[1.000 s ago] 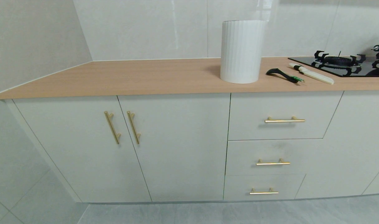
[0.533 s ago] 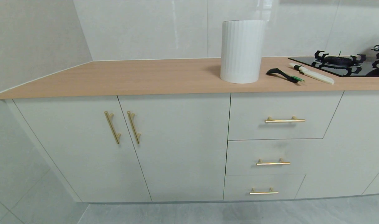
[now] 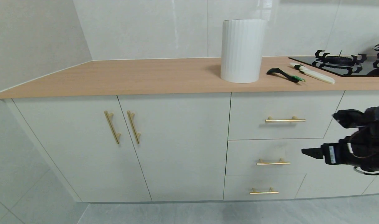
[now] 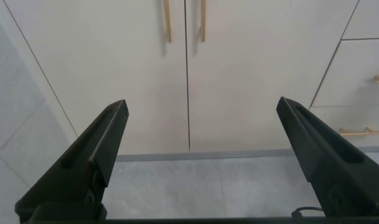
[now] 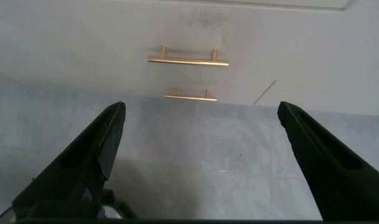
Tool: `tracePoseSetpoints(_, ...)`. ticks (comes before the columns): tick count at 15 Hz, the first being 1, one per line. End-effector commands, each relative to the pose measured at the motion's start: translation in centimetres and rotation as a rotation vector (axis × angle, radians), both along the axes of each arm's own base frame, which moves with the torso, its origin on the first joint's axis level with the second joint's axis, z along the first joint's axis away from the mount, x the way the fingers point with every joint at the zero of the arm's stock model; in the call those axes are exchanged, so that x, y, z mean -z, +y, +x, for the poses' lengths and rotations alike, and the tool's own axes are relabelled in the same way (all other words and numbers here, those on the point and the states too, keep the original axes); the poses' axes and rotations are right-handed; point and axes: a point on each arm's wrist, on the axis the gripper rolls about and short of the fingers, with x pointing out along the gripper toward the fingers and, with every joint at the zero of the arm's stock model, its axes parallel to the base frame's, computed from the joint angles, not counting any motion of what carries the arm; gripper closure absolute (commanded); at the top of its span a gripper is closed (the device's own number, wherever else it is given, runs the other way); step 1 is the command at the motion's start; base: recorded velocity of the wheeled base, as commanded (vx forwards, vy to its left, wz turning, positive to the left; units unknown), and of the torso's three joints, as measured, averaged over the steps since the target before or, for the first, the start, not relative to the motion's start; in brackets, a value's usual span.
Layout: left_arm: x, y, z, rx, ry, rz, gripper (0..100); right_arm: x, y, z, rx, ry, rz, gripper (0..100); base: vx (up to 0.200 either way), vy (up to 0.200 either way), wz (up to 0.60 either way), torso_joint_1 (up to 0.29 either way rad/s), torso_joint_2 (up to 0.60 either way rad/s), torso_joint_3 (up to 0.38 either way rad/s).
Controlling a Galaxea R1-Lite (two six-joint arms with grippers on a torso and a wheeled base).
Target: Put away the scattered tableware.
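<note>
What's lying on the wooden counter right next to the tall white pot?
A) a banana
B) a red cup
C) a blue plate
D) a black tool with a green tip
D: a black tool with a green tip lies flat on the wooden counter just beside the tall white pot, with a long white utensil lying past it.

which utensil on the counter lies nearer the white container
The black utensil with the green tip; the cream knife lies beyond it, toward the stove.
</note>
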Motion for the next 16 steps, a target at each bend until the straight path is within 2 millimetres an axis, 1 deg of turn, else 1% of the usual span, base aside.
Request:
tracePoseSetpoints(1, 0.0, 0.0, 0.0, 0.0, 0.002, 0.0, 0, 7.2, 0.5, 7.1, 0.0, 0.179, -0.012, 0, 0.0, 0.0, 0.0, 0.0, 0.0, 0.0)
tracePoseSetpoints(2, 0.0, 0.0, 0.0, 0.0, 0.002, 0.0, 0, 8.7, 0.5, 7.7, 0.0, 0.214, -0.012, 0, 0.0, 0.0, 0.0, 0.0, 0.0, 0.0)
tracePoseSetpoints(3, 0.0, 0.0, 0.0, 0.0, 0.002, -0.001, 0, 10.0, 0.5, 8.4, 0.004, 0.213, -0.016, 0, 0.0, 0.0, 0.0, 0.0, 0.0, 0.0)
tracePoseSetpoints(4, 0.0, 0.0, 0.0, 0.0, 0.002, -0.001, 0, 10.6, 0.7, 9.0, 0.006, 0.171, -0.017, 0, 0.0, 0.0, 0.0, 0.0, 0.0, 0.0)
tracePoseSetpoints(5, 0.0, 0.0, 0.0, 0.0, 0.002, -0.001, 0, 11.6, 0.7, 9.8, 0.006, 0.128, -0.014, 0, 0.0, 0.0, 0.0, 0.0, 0.0, 0.0)
tracePoseSetpoints(7, 0.0, 0.0, 0.0, 0.0, 0.002, -0.001, 0, 13.1, 0.6, 10.9, 0.011, 0.058, -0.009, 0, 0.0, 0.0, 0.0, 0.0, 0.0, 0.0)
tracePoseSetpoints(8, 0.0, 0.0, 0.0, 0.0, 0.002, -0.001, 0, 13.3, 0.5, 10.9, 0.016, 0.044, -0.008, 0, 0.0, 0.0, 0.0, 0.0, 0.0, 0.0)
tracePoseSetpoints(9, 0.0, 0.0, 0.0, 0.0, 0.002, -0.001, 0, 14.0, 0.3, 11.3, 0.021, 0.024, -0.005, 0, 0.0, 0.0, 0.0, 0.0, 0.0, 0.0)
tracePoseSetpoints(11, 0.0, 0.0, 0.0, 0.0, 0.002, -0.001, 0, 15.1, 0.3, 11.4, 0.02, 0.044, -0.008, 0, 0.0, 0.0, 0.0, 0.0, 0.0, 0.0)
tracePoseSetpoints(16, 0.0, 0.0, 0.0, 0.0, 0.002, -0.001, 0, 16.1, 0.3, 12.1, 0.067, -0.028, -0.034, 0, 0.0, 0.0, 0.0, 0.0, 0.0, 0.0)
